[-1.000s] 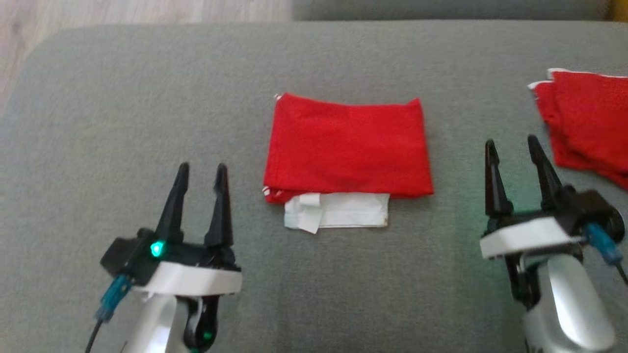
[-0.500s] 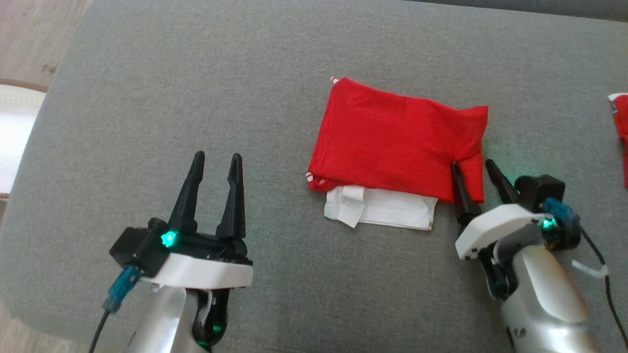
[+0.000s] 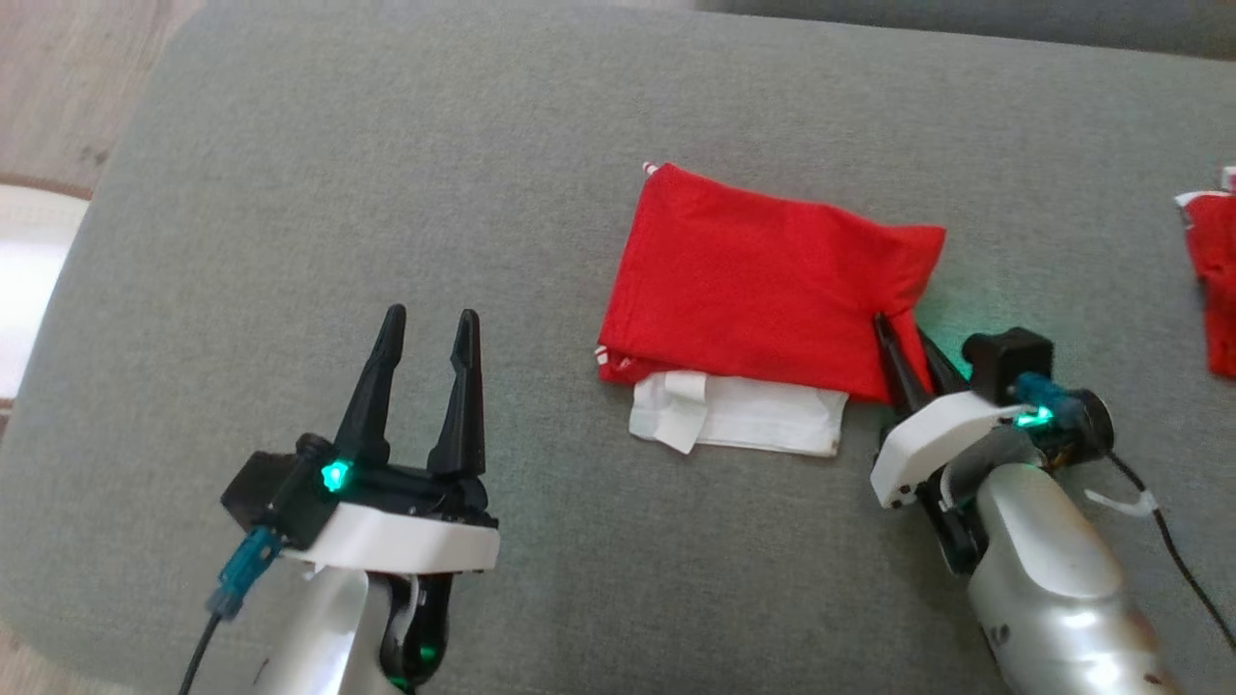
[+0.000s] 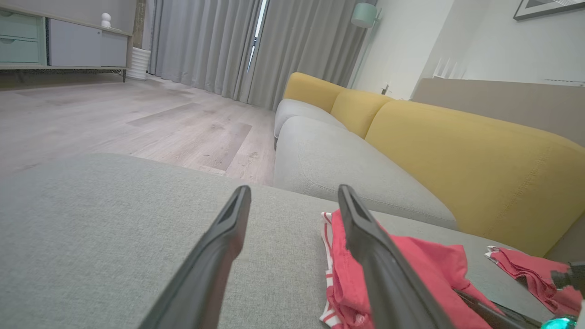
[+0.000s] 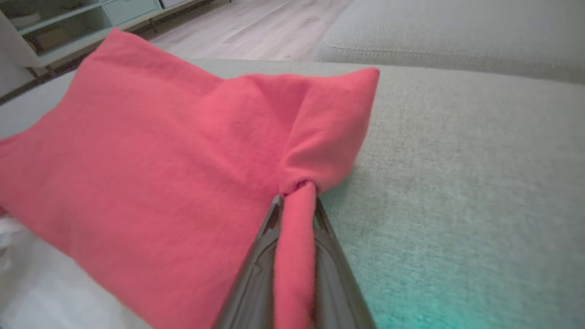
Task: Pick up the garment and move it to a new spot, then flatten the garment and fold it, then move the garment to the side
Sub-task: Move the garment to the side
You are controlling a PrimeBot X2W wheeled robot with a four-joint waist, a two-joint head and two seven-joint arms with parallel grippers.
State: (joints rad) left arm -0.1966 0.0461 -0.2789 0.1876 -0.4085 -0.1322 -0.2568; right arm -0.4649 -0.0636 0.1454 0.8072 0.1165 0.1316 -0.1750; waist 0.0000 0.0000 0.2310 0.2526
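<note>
The folded red garment [image 3: 763,280] lies on the grey cushion [image 3: 386,193], with a white layer [image 3: 763,420] sticking out from under its near edge. My right gripper [image 3: 903,338] is shut on the garment's near right corner, and the right wrist view shows red cloth [image 5: 297,228] pinched between the two fingers, with the garment [image 5: 160,160] puckered at the grip. My left gripper [image 3: 427,323] stands open over bare cushion to the left of the garment, holding nothing. In the left wrist view the garment [image 4: 411,265] lies just right of the open fingers.
More red cloth [image 3: 1212,280] lies at the cushion's right edge. The cushion's left edge drops to wooden floor [image 3: 58,87]. A yellow sofa back [image 4: 457,151] and a grey seat [image 4: 329,160] stand beyond the cushion in the left wrist view.
The head camera has shifted. My right gripper moved in to the garment's near right corner and shut on it, bunching the cloth there. The left gripper stays open in place.
</note>
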